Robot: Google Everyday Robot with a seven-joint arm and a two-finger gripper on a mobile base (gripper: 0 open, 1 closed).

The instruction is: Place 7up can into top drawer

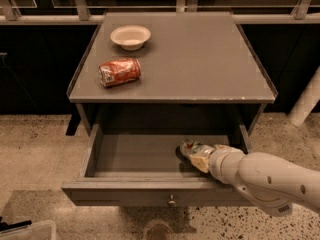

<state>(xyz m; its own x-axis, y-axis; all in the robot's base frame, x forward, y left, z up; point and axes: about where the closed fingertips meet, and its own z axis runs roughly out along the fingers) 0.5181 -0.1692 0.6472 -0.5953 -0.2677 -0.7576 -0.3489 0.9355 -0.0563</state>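
The gripper (196, 155) is inside the open top drawer (125, 185), at its right near side, opening to release the 7up can (190, 147). The can lies low over the drawer floor, its silvery-green end pointing left and away from the white arm (265, 176), which reaches in from the right near corner over the drawer front. A small round knob (171, 201) sits in the middle of that front panel. On the grey cabinet top (200, 59), a red can (120, 72) lies on its side at the left near part. A pale bowl (130, 36) stands farther back, apart from it.
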